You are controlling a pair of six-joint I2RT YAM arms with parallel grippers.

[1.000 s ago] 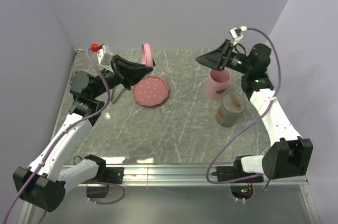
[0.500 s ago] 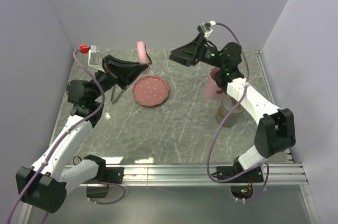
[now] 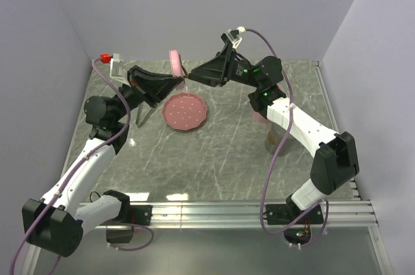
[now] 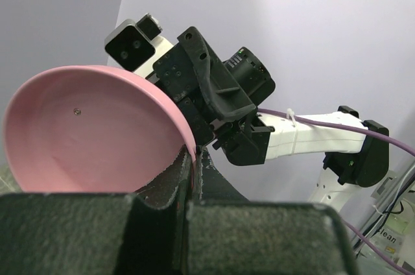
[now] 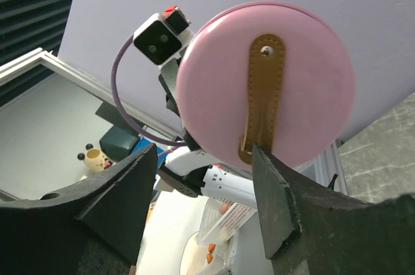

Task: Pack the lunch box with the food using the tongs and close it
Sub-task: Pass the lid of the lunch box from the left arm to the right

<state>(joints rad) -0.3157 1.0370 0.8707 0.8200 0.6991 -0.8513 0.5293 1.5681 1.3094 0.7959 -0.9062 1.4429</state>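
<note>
Pink lid [image 3: 174, 63] before right pincer [image 3: 190, 75]

I'm seeing a smooth, matt pink round plastic lid [image 5: 311, 87] with a brown leather-look strap [image 5: 262, 96]; the grey, white-veined marbled stone-look counter [image 3: 220, 152] shows a soft sheen.

Pink dotted plate [image 3: 185, 111] — flat on marble table [image 3: 227, 152].
</note>
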